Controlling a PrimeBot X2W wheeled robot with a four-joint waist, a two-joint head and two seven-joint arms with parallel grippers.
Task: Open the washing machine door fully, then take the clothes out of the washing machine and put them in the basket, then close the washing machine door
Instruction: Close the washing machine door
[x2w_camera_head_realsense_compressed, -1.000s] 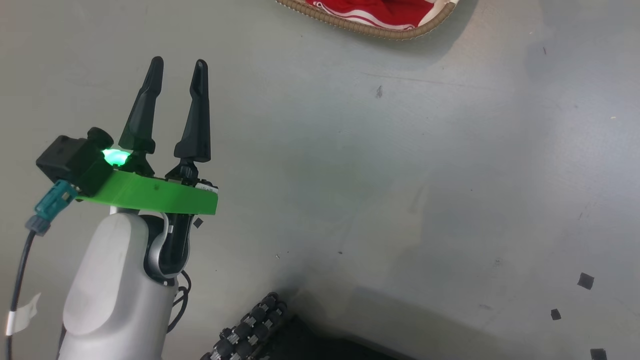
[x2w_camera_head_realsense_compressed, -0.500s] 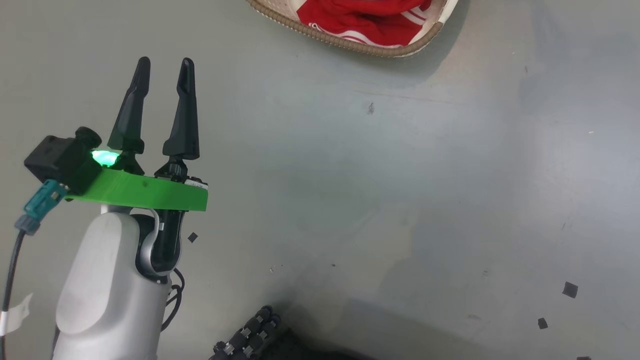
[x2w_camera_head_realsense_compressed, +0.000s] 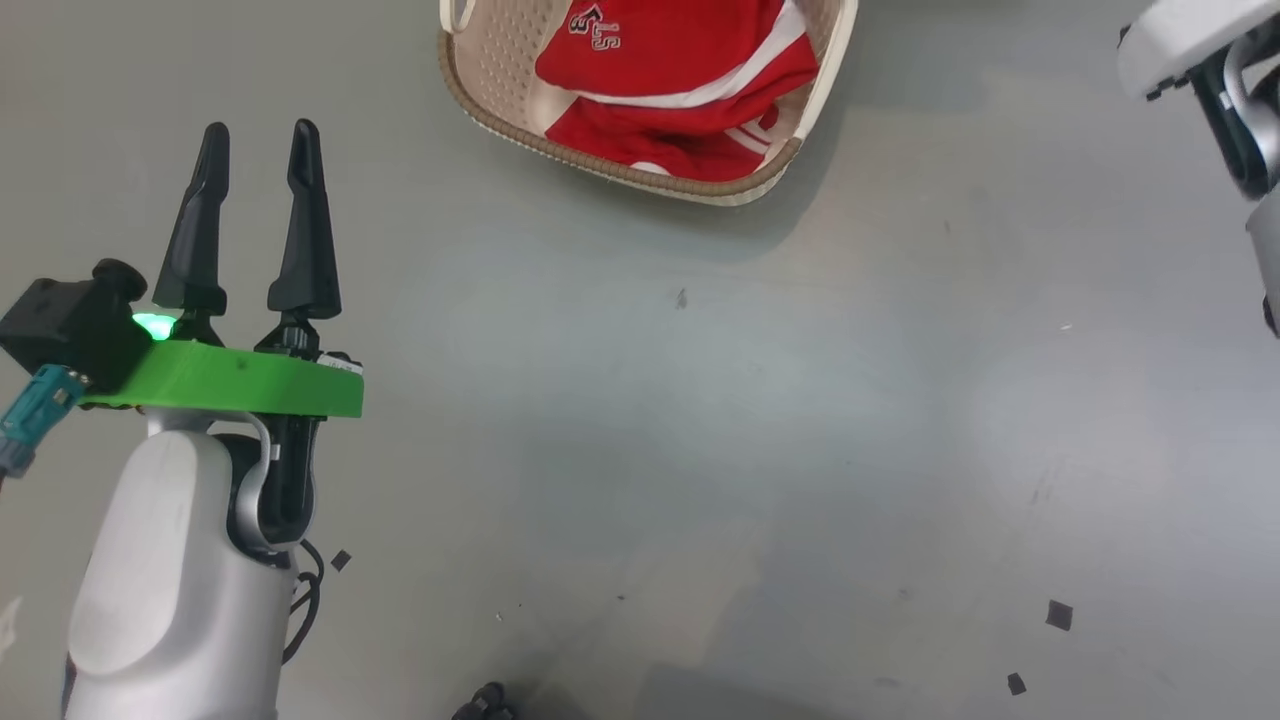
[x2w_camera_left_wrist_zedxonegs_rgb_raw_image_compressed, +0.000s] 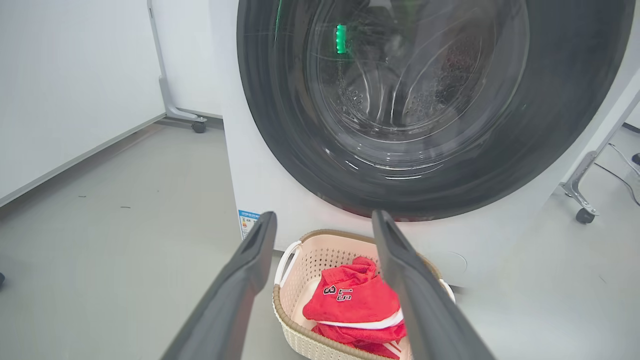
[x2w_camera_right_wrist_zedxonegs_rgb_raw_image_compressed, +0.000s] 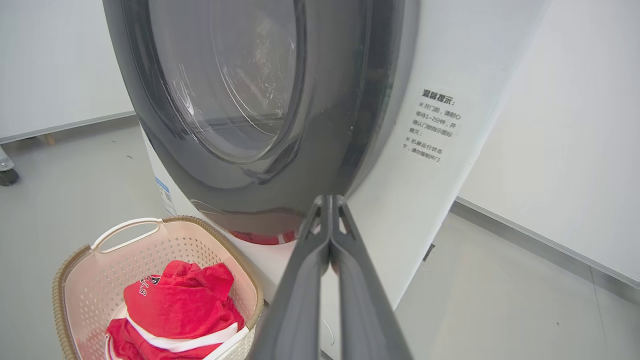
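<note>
Upper centre of the right wrist frame, the washing machine door (x2w_camera_right_wrist_zedxonegs_rgb_raw_image_compressed: 225, 185) loomed just ahead of the right gripper (x2w_camera_right_wrist_zedxonegs_rgb_raw_image_compressed: 328, 199), pinched shut; left gripper (x2w_camera_left_wrist_zedxonegs_rgb_raw_image_compressed: 324, 215) gaped empty, farther back; clothes (x2w_camera_right_wrist_zedxonegs_rgb_raw_image_compressed: 185, 300) sat in the basket (x2w_camera_right_wrist_zedxonegs_rgb_raw_image_compressed: 127, 230).

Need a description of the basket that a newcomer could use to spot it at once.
Find the big white washing machine with its round black door. On the grey floor right at its foot, below the door, sits the basket. It is small, cream and perforated, with a brown woven-look rim and a white loop handle, and holds red clothes with white stripes.
</note>
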